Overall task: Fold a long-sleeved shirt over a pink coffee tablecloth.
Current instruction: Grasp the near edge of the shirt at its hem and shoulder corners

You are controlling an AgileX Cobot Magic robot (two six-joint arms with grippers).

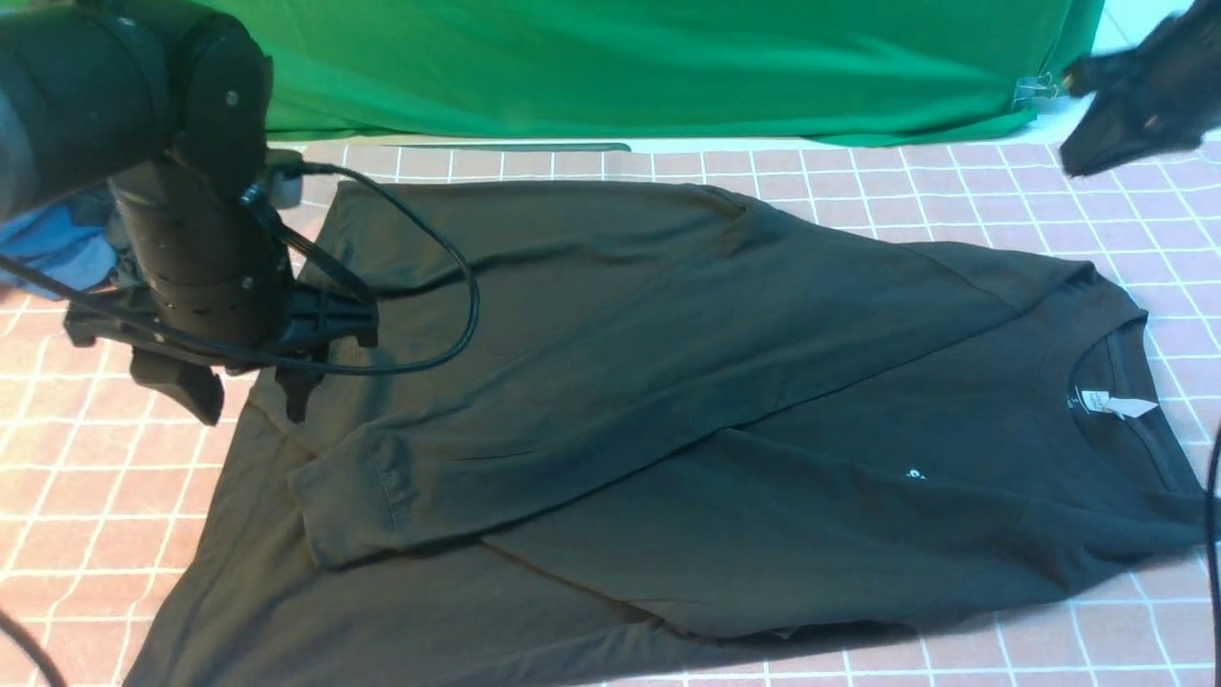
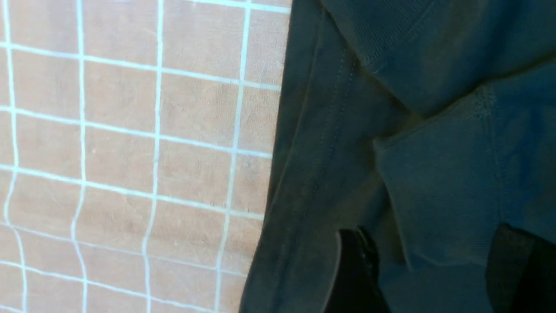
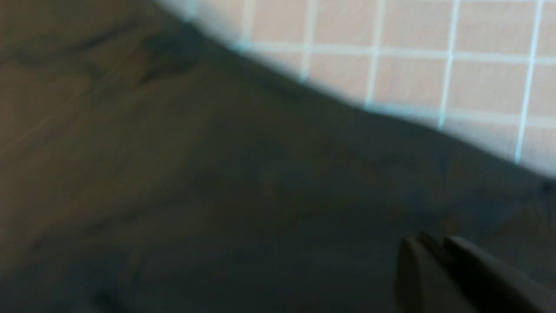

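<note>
Two sleeves (image 1: pixel 572 410) folded across long-sleeved shirt (image 1: pixel 858 515); body folds pending. Left gripper (image 1: pixel 252 410) agape, empty; right gripper (image 3: pixel 436 248) closed, hold unclear.

The long-sleeved shirt (image 1: pixel 668 401) is black, with a tiny white chest logo (image 1: pixel 916 473) and a white neck label (image 1: pixel 1126 407). The tablecloth (image 1: pixel 86 496) is dusty pink, crossed by a thin white grid of squares. The backdrop cloth (image 1: pixel 620 67) is plain green. One crumpled garment (image 1: pixel 57 250) is blue, and another small garment (image 1: pixel 1140 95) is dark grey-black.
</note>
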